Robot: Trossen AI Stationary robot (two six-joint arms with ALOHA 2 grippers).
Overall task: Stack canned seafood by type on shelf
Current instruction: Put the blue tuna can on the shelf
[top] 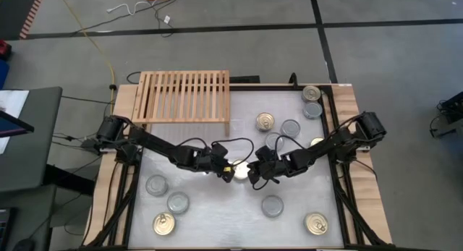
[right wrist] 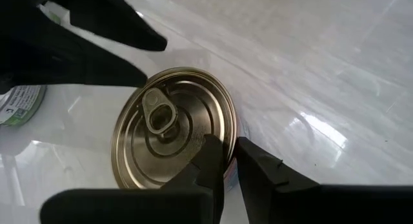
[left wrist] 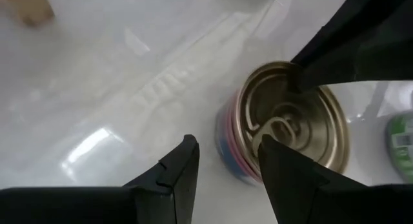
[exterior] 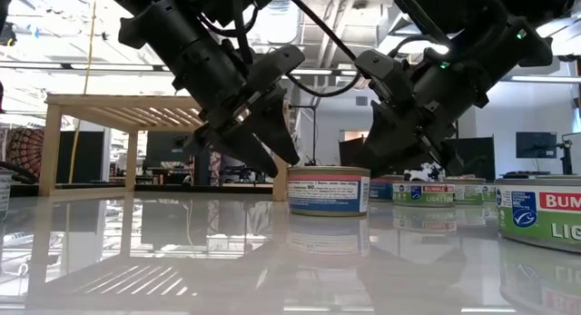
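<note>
- While both arms meet at the middle of the white table (top: 217, 207), the right gripper (right wrist: 230, 161) has its two dark wedge-shaped fingers nearly together, pinching the rim of a gold-topped can (right wrist: 173, 137).
- Opposite it, the left gripper (left wrist: 227, 164) stands partly open just beside the same can, one finger over the can's edge and the other over bare table; it grips the can's edge between them.
- This can (exterior: 328, 190) is short and round, with a shiny ringed gold lid, a pull tab, and a label banded in pink, white and blue. It sits flat on the glossy, reflective tabletop.
- Around the can, open table lies toward the front edge.
- Other cans are scattered about: grey-topped ones (top: 157, 184) at the front left, gold-topped ones (top: 316, 223) at the front corners, and more (top: 312, 93) toward the back right.
- At the back left, a low rack of pale wooden slats, the shelf (top: 182, 96), stands on short legs with no cans on it.
</note>
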